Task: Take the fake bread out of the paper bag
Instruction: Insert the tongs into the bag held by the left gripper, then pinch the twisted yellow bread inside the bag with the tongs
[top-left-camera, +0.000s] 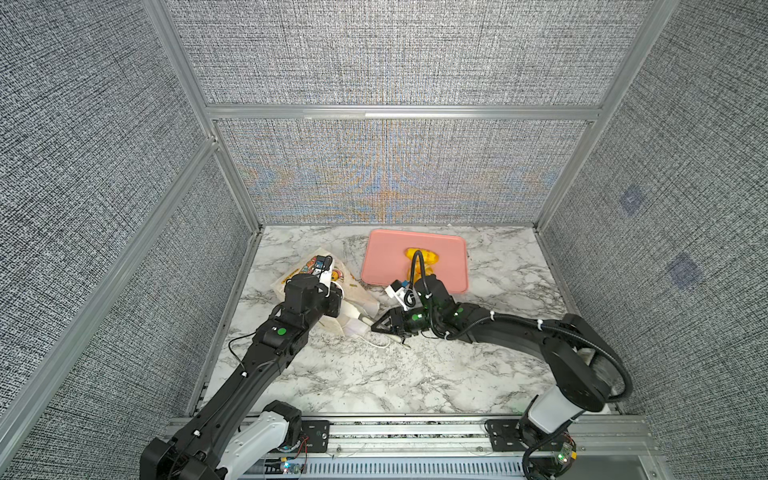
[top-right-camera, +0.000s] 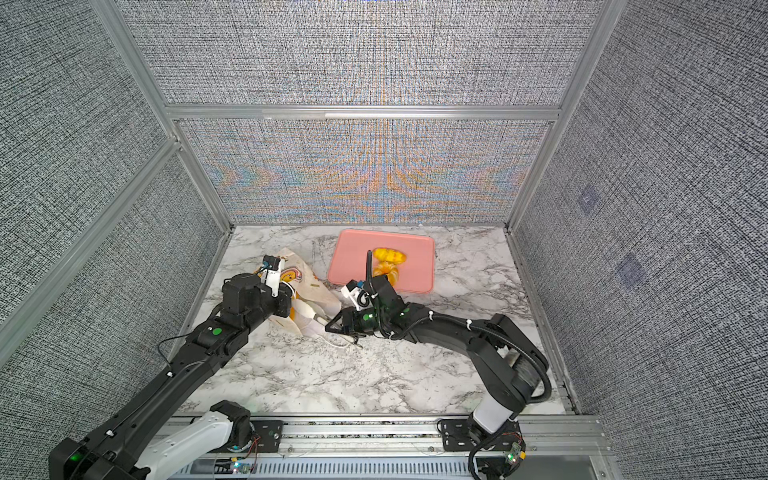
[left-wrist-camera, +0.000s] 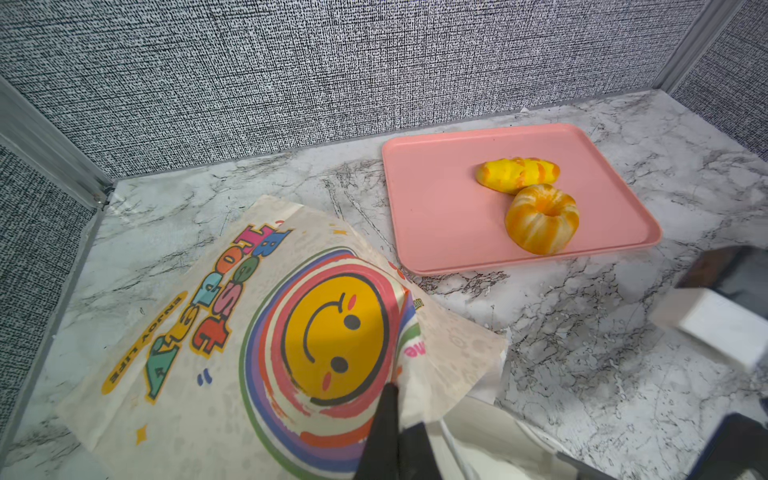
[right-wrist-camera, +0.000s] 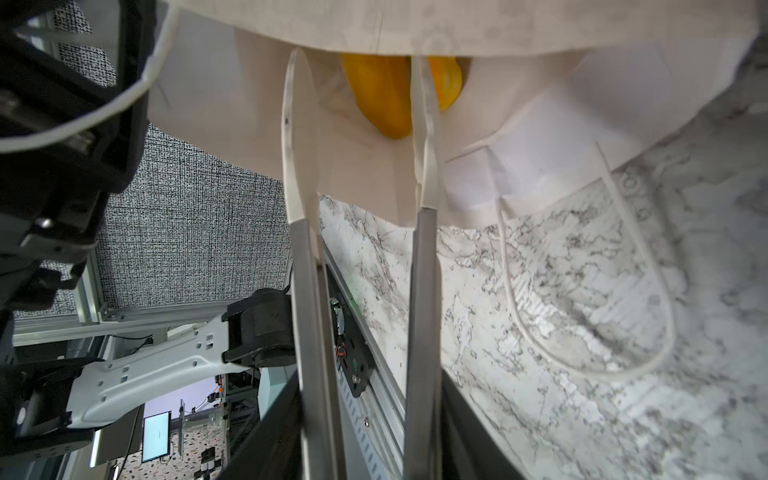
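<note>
Your left gripper (left-wrist-camera: 392, 401) is pressed together on an edge of the paper bag (left-wrist-camera: 232, 332), which lies on its side on the marble table (top-left-camera: 415, 374). Your right gripper (right-wrist-camera: 356, 75) has its long tips spread at the bag's mouth, gripping nothing, with yellow fake bread (right-wrist-camera: 382, 95) just inside. Two more pieces sit on the pink tray (left-wrist-camera: 436, 216).
</note>
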